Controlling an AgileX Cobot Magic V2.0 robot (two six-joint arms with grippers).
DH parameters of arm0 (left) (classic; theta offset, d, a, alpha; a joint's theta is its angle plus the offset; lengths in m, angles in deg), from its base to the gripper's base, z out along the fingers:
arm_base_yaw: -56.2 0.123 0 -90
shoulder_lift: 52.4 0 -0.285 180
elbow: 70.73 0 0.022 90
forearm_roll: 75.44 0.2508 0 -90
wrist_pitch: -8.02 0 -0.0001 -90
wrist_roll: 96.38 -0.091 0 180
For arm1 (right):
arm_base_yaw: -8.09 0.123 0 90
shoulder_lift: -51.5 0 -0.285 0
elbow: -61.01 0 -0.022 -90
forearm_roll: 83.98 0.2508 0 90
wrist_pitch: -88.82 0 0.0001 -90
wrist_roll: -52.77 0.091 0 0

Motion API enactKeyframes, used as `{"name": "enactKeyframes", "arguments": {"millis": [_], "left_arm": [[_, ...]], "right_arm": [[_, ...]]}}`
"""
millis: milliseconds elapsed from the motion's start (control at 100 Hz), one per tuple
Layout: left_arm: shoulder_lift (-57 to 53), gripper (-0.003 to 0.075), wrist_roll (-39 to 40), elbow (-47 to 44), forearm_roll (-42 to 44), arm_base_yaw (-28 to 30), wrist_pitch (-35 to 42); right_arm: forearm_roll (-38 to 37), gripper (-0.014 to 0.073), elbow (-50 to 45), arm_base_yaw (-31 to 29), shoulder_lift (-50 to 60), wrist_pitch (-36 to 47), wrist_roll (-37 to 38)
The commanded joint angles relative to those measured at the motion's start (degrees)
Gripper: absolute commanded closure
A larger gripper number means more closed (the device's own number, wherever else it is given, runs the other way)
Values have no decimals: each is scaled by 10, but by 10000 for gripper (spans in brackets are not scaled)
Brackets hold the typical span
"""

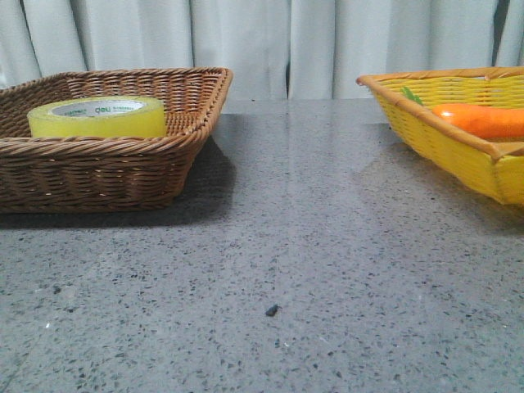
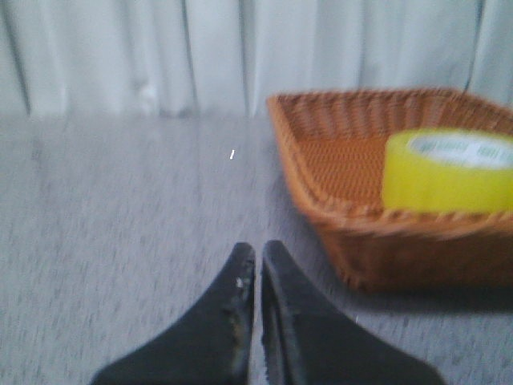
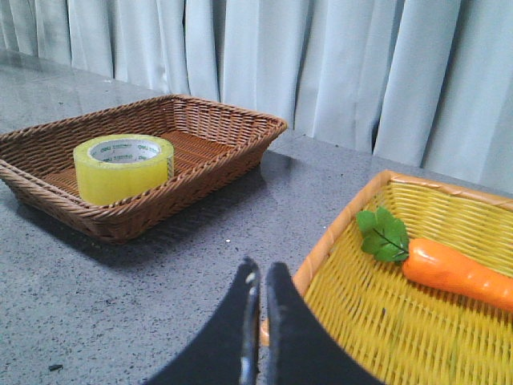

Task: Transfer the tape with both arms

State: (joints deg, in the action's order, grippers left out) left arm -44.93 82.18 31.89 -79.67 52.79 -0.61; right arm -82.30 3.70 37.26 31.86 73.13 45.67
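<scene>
The yellow tape roll [image 1: 97,117] with a white core lies flat in the brown wicker basket [image 1: 98,172] at the left. It also shows in the left wrist view [image 2: 449,171] and the right wrist view [image 3: 123,168]. My left gripper [image 2: 258,255] is shut and empty over the bare table, to the side of the brown basket [image 2: 353,241]. My right gripper [image 3: 262,273] is shut and empty, at the near rim of the yellow basket [image 3: 337,241]. Neither gripper shows in the front view.
A yellow wicker basket [image 1: 458,160] at the right holds an orange carrot [image 1: 479,119] with green leaves; the carrot also shows in the right wrist view [image 3: 453,269]. A small dark speck [image 1: 272,310] lies on the grey table. White curtains hang behind.
</scene>
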Motion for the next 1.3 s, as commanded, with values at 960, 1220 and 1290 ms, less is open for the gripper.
{"name": "enactKeyframes", "arguments": {"millis": [960, 1220, 1290], "left_arm": [[-18, 741, 14, -6, -7, 7, -74], [-18, 741, 14, -6, -7, 7, -74], [-18, 741, 14, -6, -7, 7, -74]], "right_arm": [[-2, 668, 15, -1, -3, 44, 0], [-30, 668, -19, -30, 30, 63, 0], [-30, 668, -45, -52, 46, 75, 0]]}}
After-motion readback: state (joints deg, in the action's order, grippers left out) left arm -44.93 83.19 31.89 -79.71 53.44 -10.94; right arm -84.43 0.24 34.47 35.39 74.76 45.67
